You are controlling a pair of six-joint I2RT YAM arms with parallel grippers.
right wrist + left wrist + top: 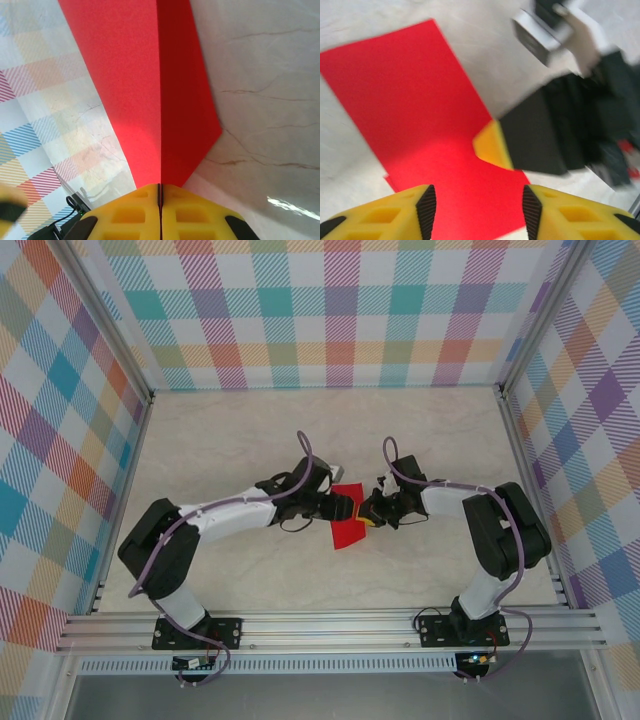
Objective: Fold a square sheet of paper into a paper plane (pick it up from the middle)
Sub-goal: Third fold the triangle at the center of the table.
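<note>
As both arms reached in from the near edge of the table [250,440], they met at its middle, right over the red sheet of paper [348,530]. From 3 o'clock, the right gripper [160,192] was pinched tight on the sheet's edge, and a sharp crease ran straight away from its closed fingers. At 9 o'clock, the left gripper [477,210] hung with fingers parted over the sheet, holding nothing.

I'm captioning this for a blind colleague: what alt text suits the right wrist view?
The right gripper, yellow jaws shut, pinches the red paper along its crease. The folded sheet stretches away above a pale marble table, plaid wall at left.
</note>
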